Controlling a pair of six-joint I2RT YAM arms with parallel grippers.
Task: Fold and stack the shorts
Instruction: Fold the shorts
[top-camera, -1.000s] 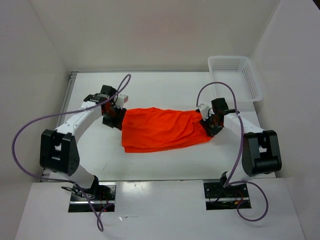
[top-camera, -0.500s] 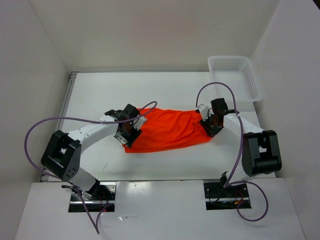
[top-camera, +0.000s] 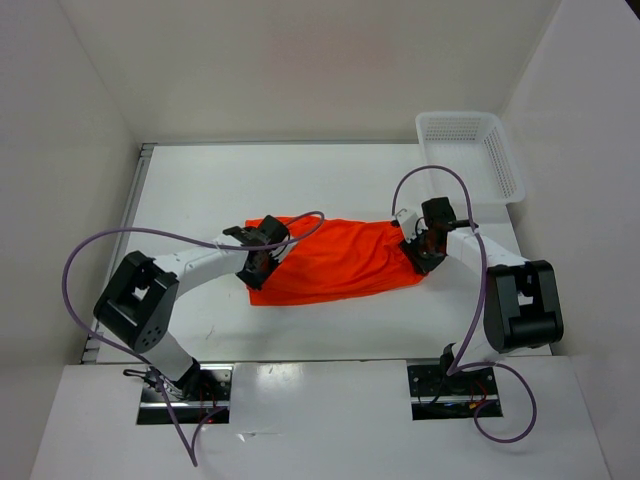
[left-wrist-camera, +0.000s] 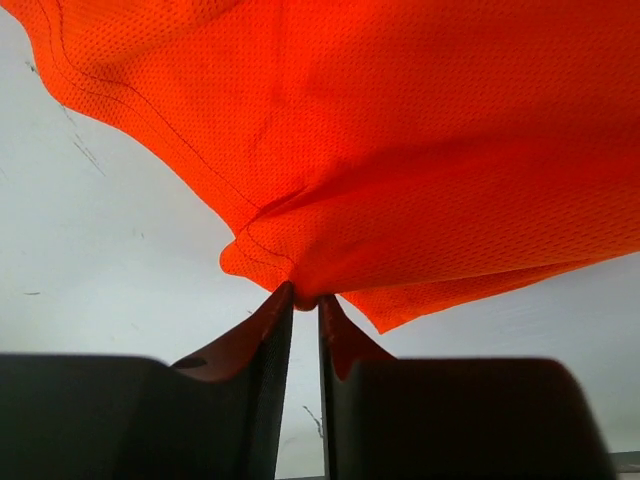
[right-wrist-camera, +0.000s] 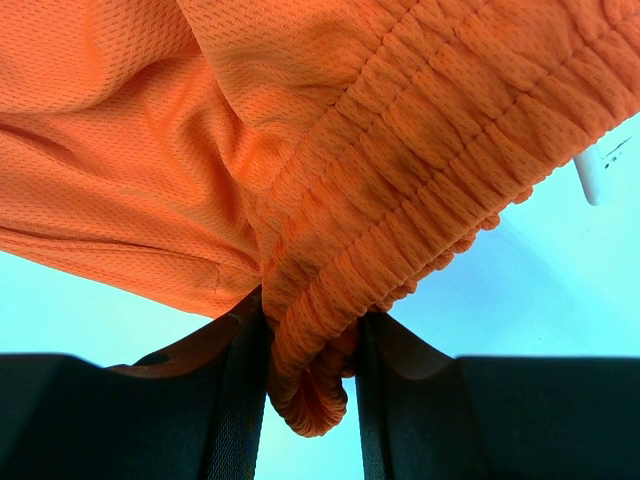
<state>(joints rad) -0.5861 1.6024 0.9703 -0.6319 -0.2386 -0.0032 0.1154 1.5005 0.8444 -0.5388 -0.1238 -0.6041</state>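
Note:
The bright orange shorts (top-camera: 335, 258) lie spread across the middle of the white table. My left gripper (top-camera: 262, 262) is shut on a hem corner of the shorts (left-wrist-camera: 300, 285) at their left end and holds that fabric lifted over the table. My right gripper (top-camera: 418, 247) is shut on the gathered waistband (right-wrist-camera: 330, 340) at the shorts' right end. A short white cord end (right-wrist-camera: 590, 175) shows beside the waistband in the right wrist view.
A white mesh basket (top-camera: 470, 152) stands at the back right corner of the table. White walls close in the table at the back and both sides. Purple cables loop from both arms over the table.
My left gripper has moved toward the front of the table and slightly right, while the shorts' left end lies about where it was. The right gripper has stayed in place.

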